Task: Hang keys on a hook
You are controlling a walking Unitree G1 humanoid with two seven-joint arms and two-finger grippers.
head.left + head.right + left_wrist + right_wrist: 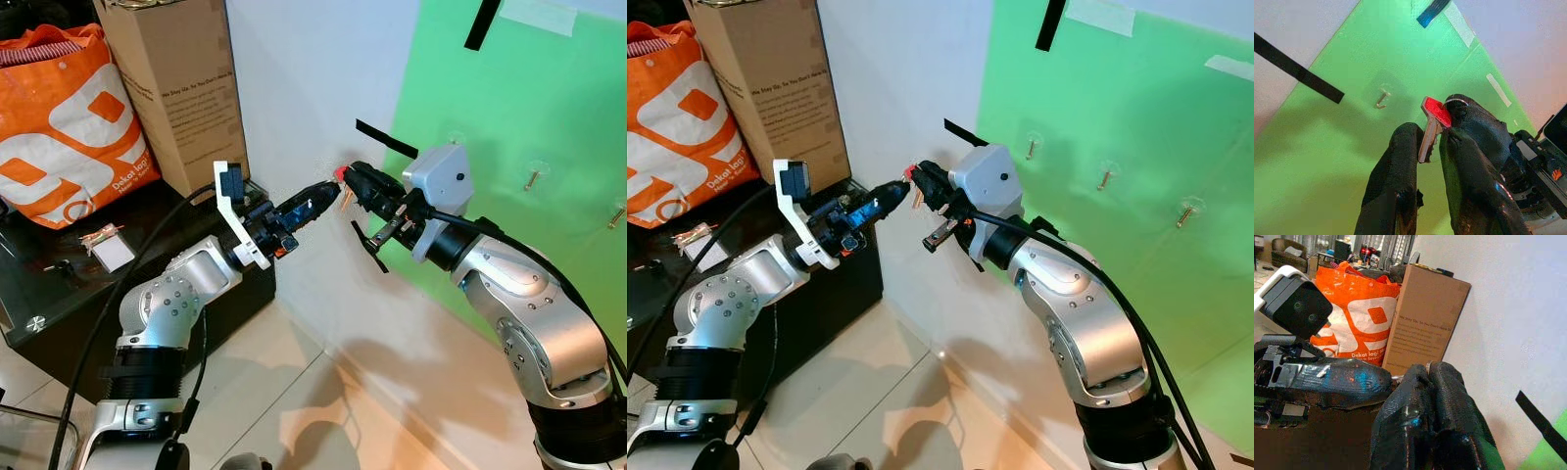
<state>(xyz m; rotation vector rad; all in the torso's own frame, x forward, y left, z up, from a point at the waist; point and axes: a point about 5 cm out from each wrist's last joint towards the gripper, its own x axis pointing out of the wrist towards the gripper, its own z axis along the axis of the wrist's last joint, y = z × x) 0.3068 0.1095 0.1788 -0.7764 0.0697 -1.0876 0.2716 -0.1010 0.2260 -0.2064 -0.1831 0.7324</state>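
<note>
A key with a red head (341,173) is held in mid-air between my two grippers, in front of the white wall. My left gripper (330,196) reaches in from the left, and in the left wrist view its fingertips (1400,147) close on the key's silver blade (1426,142). Coming from the right, my right gripper (355,179) is shut at the red head (1436,110), with the key ring (1426,364) at its tips. Small metal hooks (532,179) (1105,178) stick out of the green sheet (549,108) to the right of both grippers.
A black low cabinet (59,294) stands at the left against the wall, bearing a cardboard box (176,88) and an orange bag (64,127). Black tape strips (385,139) mark the green sheet's edge. Pale tiled floor (294,392) lies below.
</note>
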